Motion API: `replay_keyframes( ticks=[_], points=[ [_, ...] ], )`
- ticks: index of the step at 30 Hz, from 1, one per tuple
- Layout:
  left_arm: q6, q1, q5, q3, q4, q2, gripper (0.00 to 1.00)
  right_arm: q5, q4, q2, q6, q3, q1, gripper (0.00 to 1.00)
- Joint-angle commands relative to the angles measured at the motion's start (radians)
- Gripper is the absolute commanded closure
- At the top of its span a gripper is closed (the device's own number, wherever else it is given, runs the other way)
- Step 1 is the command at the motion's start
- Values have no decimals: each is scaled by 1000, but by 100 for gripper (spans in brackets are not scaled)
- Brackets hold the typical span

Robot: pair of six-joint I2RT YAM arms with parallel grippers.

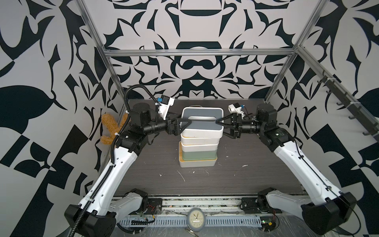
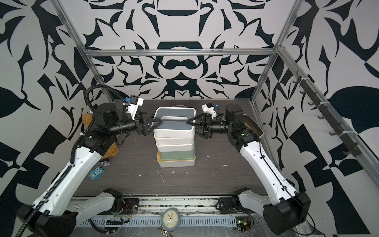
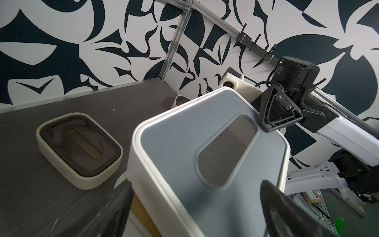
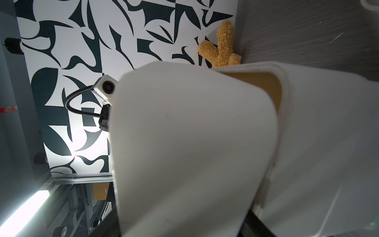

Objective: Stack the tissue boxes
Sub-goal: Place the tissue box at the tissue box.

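Several tissue boxes form a stack in the middle of the table. The grey-lidded box [image 1: 202, 117] lies on top, a little askew over a bamboo-lidded white box [image 1: 200, 140]. Under those come another white box, the mint green box [image 1: 196, 156] and a white bottom box [image 1: 196, 165]. My left gripper [image 1: 184, 125] stands open astride the top box's left end, one finger [image 3: 276, 207] over the grey lid. My right gripper [image 1: 220, 127] straddles the right end, and that box's white wall [image 4: 184, 143] hides any contact. A cream dark-lidded box [image 3: 80, 147] lies flat behind the stack.
Another cream box [image 2: 252, 127] sits by the right wall behind my right arm. A brown plush bunny [image 1: 110, 127] leans against the left wall. A small blue toy [image 2: 96, 173] lies under my left arm. A clock [image 1: 195, 219] rests below the table's front edge.
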Motion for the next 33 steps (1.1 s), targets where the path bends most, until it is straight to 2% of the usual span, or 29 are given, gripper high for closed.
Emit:
replay_keyframes(
  ticks=[1,18,33],
  points=[
    [-4,4,15,0,22,-6,1,12,-7,-1,-50,50,3,28],
    [-6,4,16,-6,22,-7,1,108,-334,58,-282,201,2,24],
    [-4,4,22,-7,20,-7,1,167,-412,89,-358,232,2,22]
  ],
)
